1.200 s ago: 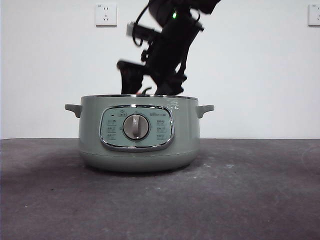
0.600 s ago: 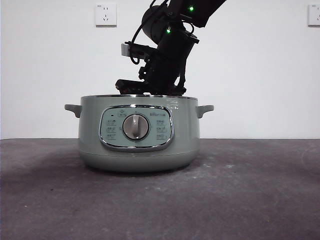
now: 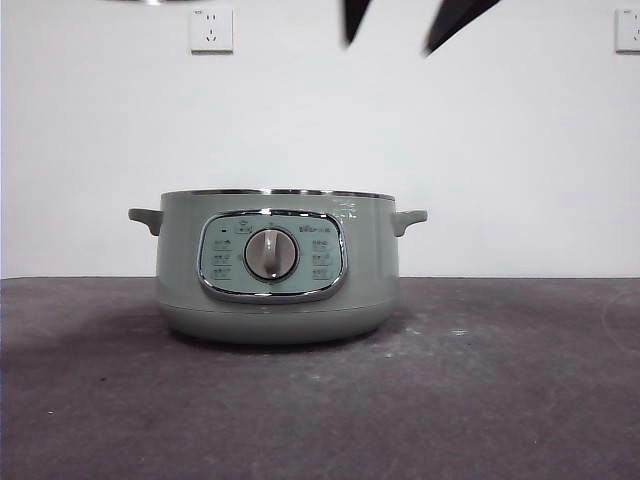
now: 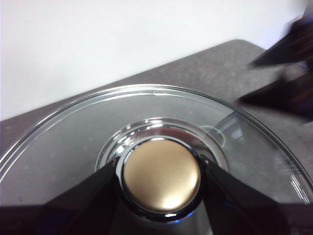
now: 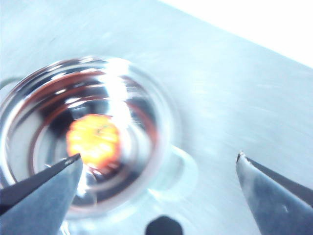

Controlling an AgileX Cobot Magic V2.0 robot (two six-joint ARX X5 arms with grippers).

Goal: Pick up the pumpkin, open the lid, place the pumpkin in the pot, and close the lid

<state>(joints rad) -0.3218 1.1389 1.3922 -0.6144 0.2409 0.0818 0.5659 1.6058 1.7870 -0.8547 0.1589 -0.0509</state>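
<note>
Two black jaw tips of the right gripper (image 3: 420, 22) hanging spread wide high above the large round sage-green cooking pot (image 3: 277, 270), cut off by the front view's upper edge, gripping nothing. Same right gripper (image 5: 159, 169) seen from its own wrist camera: jaws far apart, looking at a slant into the pot's (image 5: 29, 98) shiny steel bowl. Small orange-red pumpkin (image 5: 93, 139) lying on the floor of the pot, near the middle, blurred and glaring, ribs and stem not readable. Pot uncovered, steel rim bare along the top in the front view, two small side handles sticking out, chrome-framed control panel (image 3: 272, 256) with central dial (image 3: 271, 254) facing the low camera. Pot standing on the dark grey table (image 3: 500, 400), in front of a white wall with a white socket plate (image 3: 211, 29) above and to the side of the pot.

Left gripper (image 4: 161, 178) clenched on the round knob (image 4: 161, 174) of the shallow domed glass lid (image 4: 73, 142) with its shiny steel rim, one black jaw pressed against each side of the knob; knob looking golden-tan under this light. Lid held off the pot, table surface and wall visible through and beyond the glass. Sliver of bright rim (image 3: 150, 2) just showing at the front view's upper edge, well above the pot and off to its socket side. Dark blurred shape beyond the lid's far edge in the left wrist view, not identifiable for certain.
</note>
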